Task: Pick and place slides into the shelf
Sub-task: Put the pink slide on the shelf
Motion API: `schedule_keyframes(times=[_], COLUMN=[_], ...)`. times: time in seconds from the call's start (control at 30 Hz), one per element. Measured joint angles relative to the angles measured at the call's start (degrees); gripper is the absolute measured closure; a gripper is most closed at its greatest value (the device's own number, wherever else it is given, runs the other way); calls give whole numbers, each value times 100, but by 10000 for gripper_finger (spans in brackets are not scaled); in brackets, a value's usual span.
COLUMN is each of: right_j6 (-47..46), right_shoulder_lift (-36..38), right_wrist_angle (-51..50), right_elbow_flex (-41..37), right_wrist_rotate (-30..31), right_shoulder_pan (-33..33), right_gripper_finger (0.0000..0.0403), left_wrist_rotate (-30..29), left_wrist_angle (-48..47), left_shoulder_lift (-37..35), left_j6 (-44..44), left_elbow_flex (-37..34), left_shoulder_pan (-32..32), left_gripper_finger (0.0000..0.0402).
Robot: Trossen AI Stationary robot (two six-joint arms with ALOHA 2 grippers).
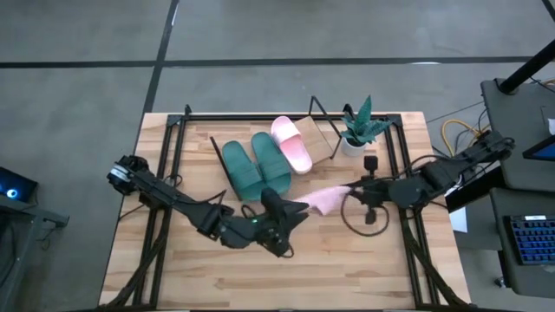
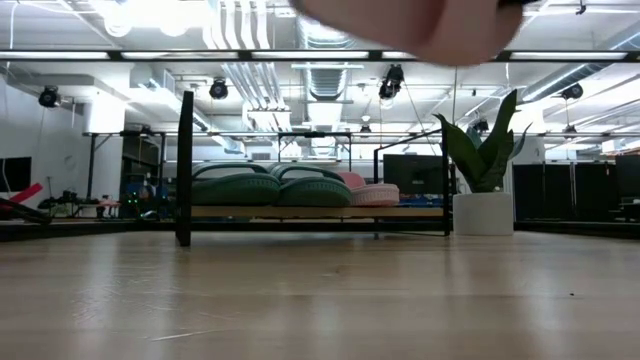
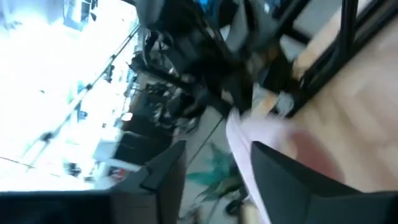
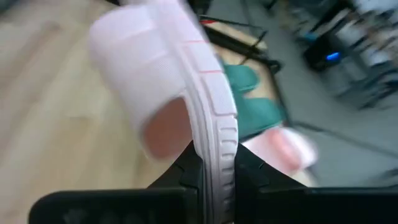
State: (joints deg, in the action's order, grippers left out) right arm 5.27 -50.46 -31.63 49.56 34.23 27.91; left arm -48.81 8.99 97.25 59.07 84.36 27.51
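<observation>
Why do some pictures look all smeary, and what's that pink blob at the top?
Left wrist view: everything is motion-blurred, with white glare on one side. Right wrist view: the pink slide is fairly sharp, the room behind it smeared. Low view: the blob is that slide, close and out of focus; the shelf is sharp.

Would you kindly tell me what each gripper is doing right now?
Left gripper: open, beside one end of the raised pink slide.
Right gripper: shut on that slide's sole edge, above the table.

potted plant (image 1: 360,128) | upright, table's far right part | keyboard (image 1: 530,240) | off table, right
</observation>
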Motion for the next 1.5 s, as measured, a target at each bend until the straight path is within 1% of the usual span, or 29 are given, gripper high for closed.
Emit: schedule_keyframes(times=[0.07, 0.13, 0.23, 0.33, 0.4, 0.5, 0.53, 0.7, 0.77, 0.97, 1.03, 1.17, 1.27, 1.4, 1.5], right_j6=[-576, -1079, -1443, -1776, -1928, -2035, -2050, -2143, -2237, -2348, -2347, -2293, -2236, -2143, -1958], right_shoulder_lift=[54, 51, 31, 45, 39, 31, 40, 33, 40, -14, -65, -172, -194, -219, -218], right_wrist_angle=[-177, -275, -386, -436, -551, -577, -540, -547, -497, -438, -410, -359, -353, -383, -447], right_elbow_flex=[155, 255, 295, 342, 308, 293, 293, 286, 286, 280, 279, 271, 271, 271, 271], right_wrist_rotate=[-325, -676, -1237, -1618, -1705, -1722, -1749, -1869, -2006, -2477, -2521, -2563, -2560, -2525, -2329], right_shoulder_pan=[-102, -229, -432, -668, -803, -934, -966, -982, -984, -982, -984, -984, -984, -982, -982], right_gripper_finger=[372, 372, 372, 372, 372, 372, 372, 372, 372, 372, 372, 372, 373, 373, 373], left_wrist_rotate=[-289, -516, -587, -750, -799, -1106, -1171, -1202, -1207, -1162, -1074, -601, -282, -307, -374], left_wrist_angle=[-27, -46, -65, -63, -35, 5, 23, 477, 546, 595, 564, 612, 667, 666, 649], left_shoulder_lift=[1, 2, 21, 143, 248, 422, 469, 548, 546, 549, 549, 549, 549, 549, 549], left_j6=[464, 986, 1667, 2269, 2731, 3713, 3917, 4419, 4620, 4649, 4648, 4574, 4127, 3488, 3379], left_elbow_flex=[0, -28, -99, -101, -98, -98, -98, -92, -92, -93, -97, -98, -67, 2, 2], left_shoulder_pan=[94, 171, 218, 218, 216, 207, 199, 184, 148, -75, -127, -221, -266, -318, -339], left_gripper_finger=[218, 204, 200, 199, 199, 199, 199, 199, 199, 199, 199, 199, 199, 199, 199])
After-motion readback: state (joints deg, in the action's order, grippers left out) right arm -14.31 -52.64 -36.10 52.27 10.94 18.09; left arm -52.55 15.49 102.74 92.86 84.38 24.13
